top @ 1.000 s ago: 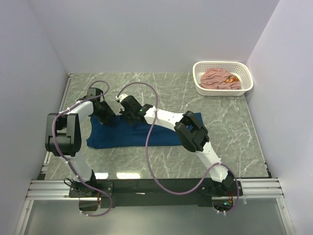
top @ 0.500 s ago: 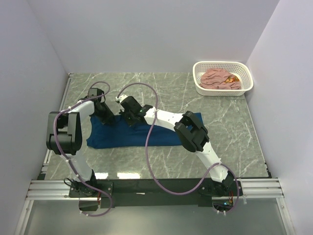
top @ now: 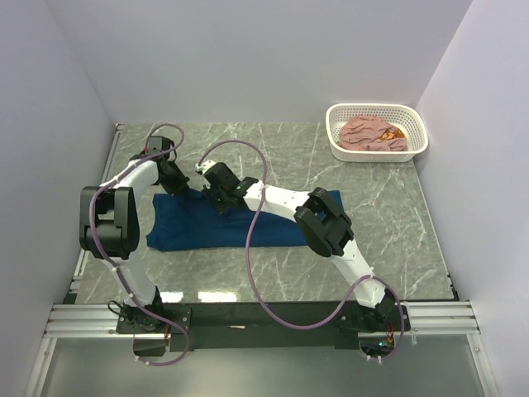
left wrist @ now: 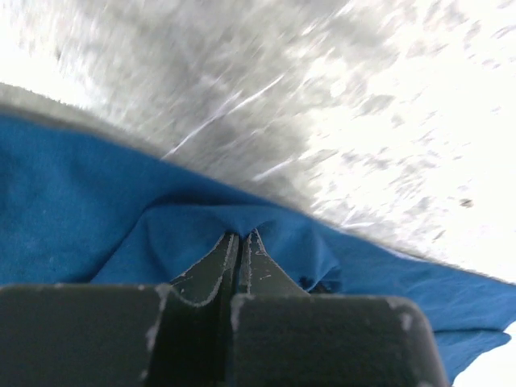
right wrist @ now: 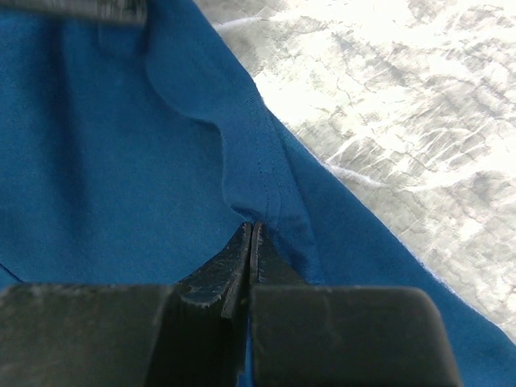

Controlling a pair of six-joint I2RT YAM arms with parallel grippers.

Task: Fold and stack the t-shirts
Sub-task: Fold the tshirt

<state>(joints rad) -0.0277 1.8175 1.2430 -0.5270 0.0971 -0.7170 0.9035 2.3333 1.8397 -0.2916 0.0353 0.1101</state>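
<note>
The navy blue t-shirt (top: pixel 223 225) lies as a long folded band across the table's middle. My left gripper (top: pixel 177 187) is shut on its far left edge; in the left wrist view the cloth (left wrist: pixel 97 218) bunches at the closed tips (left wrist: pixel 241 236). My right gripper (top: pixel 220 201) is shut on the far edge a little to the right; in the right wrist view a hemmed fold (right wrist: pixel 266 169) is pinched at the tips (right wrist: pixel 252 228). The dusty pink t-shirt (top: pixel 374 132) lies crumpled in the basket, its orange print showing.
The white perforated basket (top: pixel 417 146) stands at the far right corner. Grey walls close in the left, back and right sides. Purple cables loop over both arms. The marble table (top: pixel 273 149) shows beyond the shirt.
My left gripper has closed on the shirt's edge. The right gripper has stayed about where it was.
</note>
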